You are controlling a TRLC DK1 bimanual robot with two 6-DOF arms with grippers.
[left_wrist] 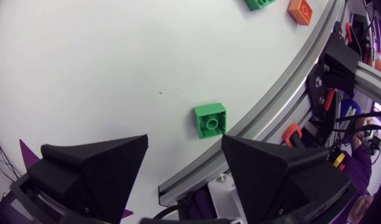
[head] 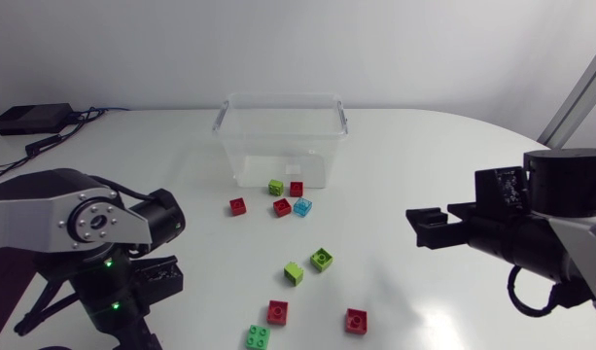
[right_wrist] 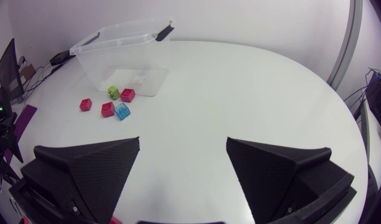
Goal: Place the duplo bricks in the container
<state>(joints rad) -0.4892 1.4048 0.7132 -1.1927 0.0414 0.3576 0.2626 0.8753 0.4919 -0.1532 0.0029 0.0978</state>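
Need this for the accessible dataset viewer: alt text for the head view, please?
Ten duplo bricks, red, green and one blue, lie scattered on a white table in front of a clear container at the far middle. The left arm sits at the near left; the right arm's tool points inward from the right.

We see a white table (head: 424, 165) w/ a clear container (head: 281, 99). Bricks incl. a red brick (head: 237, 205), light-blue brick (head: 302, 206), lime brick (head: 294, 273), green brick (head: 258, 336). Our left gripper (left_wrist: 184, 140) & right gripper (right_wrist: 183, 140): matte black.
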